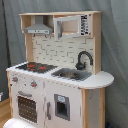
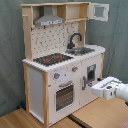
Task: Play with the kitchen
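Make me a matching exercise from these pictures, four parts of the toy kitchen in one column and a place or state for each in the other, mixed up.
1. black-and-red hob
2. curved black tap
3. grey extractor hood
4. upper cabinet door

A. swung open
B. at the sink
C. under the top shelf, above the hob
D. on the counter above the oven door

Pairs: 1-D, 2-B, 3-C, 4-A

Supporting surface: light-wood tabletop (image 2: 30,119), seen along the bottom of the frame in the second exterior view, with a dark seam running toward the lower right. The kitchen (image 2: 62,65) stands directly on it, upright, filling the frame's centre in both exterior views.
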You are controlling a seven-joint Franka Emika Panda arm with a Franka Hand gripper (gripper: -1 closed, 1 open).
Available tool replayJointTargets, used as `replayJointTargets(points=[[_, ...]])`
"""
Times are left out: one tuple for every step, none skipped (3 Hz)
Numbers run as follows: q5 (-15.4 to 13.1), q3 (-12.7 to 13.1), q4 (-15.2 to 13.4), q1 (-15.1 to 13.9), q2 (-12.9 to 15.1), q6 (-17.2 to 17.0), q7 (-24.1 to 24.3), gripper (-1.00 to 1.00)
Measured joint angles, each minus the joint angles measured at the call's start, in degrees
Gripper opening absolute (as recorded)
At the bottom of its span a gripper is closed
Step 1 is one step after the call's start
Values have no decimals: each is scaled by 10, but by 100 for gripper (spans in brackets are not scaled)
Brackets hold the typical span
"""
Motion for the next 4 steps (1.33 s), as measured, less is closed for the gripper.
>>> replayJointTargets(points=[[0, 2, -38, 38, -2, -21, 14, 100], [0, 29, -46, 39, 2, -24, 66, 100], [0, 33, -46, -5, 2, 15, 73, 100], [0, 28, -37, -46, 2, 58, 73, 100]])
